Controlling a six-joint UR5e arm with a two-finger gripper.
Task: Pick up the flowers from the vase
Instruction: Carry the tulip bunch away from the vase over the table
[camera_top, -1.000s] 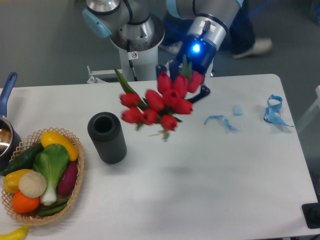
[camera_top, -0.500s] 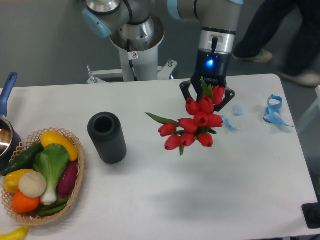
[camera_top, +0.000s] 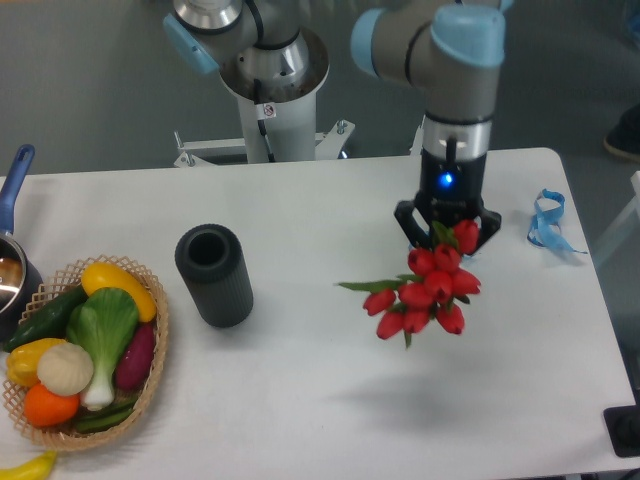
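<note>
only one view here, the fixed camera over the counter (camera_top: 330, 400), so that's all we've got.

the flowers (camera_top: 425, 290) are out of the vase (camera_top: 214, 275) and hanging in the air on the right half of the counter, well apart from the vase. the jaws (camera_top: 447, 232) are closed on the flowers, clamped somewhere up by the stems with the red buds bunched just below and one green leaf poking out to the left. the vase stands upright and we can see straight down its dark mouth, nothing in it.

what changed: a second ago the bunch was up near the robot base, just right of the vase. half a second ago it was around the middle. now it has swung further right and a bit toward us, and the arm has turned with it. the vase hasn't budged through any of that, so the stems came out clean without tipping it.

for the task, we'd say the pick itself is basically done and this is just the carry. only worry we can see is the bunch drooping sideways, so it might slip if the hold is only on a few stems.

basket (camera_top: 85, 350) of veg on the left is untouched, blue ribbon (camera_top: 547, 222) sits near the right edge.
</note>
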